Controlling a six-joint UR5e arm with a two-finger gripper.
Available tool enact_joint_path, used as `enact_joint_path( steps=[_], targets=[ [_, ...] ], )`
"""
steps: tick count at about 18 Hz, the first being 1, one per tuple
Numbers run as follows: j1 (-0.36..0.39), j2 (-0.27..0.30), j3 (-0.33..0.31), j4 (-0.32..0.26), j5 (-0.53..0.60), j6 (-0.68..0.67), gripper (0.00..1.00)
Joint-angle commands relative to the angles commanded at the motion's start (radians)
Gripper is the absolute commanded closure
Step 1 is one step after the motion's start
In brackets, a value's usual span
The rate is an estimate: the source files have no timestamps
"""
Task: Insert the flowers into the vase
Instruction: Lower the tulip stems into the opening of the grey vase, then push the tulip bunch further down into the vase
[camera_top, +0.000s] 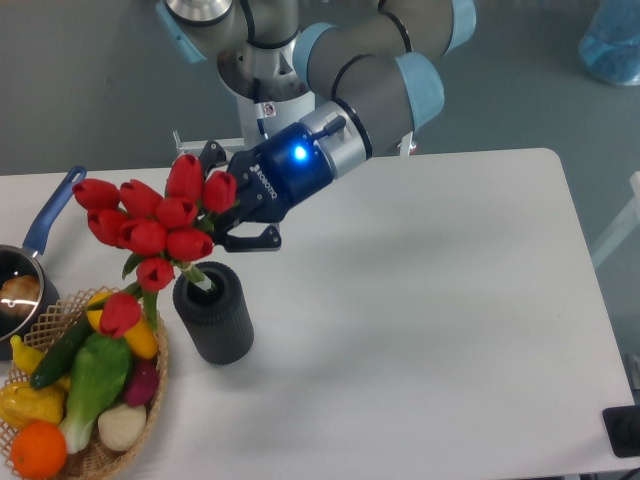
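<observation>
The flowers (150, 225), a bunch of red tulip buds with green stems, are held by my gripper with their stem ends just at the mouth of the vase (218, 322) and lean to the left. One bud droops over the basket. The vase is a dark grey ribbed cylinder, upright on the white table, left of centre. My gripper (228, 200) is just right of and behind the buds, above the vase. Its two black fingers are closed on the flowers, one above and one below the bunch's right side. The buds hide the gap between the fingers.
A wicker basket (120, 455) of colourful vegetables sits right next to the vase at front left. A blue-handled saucepan (52, 212) is at the left edge. A dark object (625, 430) sits at the table's front right corner.
</observation>
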Motion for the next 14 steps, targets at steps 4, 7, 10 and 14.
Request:
enact_joint_path(
  steps=[4, 7, 10, 14],
  targets=[
    [0.000, -0.012, -0.012, 0.000, 0.029, 0.003, 1.00],
    [-0.006, -0.038, -0.020, 0.014, 0.078, 0.005, 1.00],
    [-0.015, -0.063, -0.020, 0.032, 0.112, 0.008, 1.00],
    [-0.021, -0.089, -0.025, 0.034, 0.153, 0.057, 0.97]
  ],
)
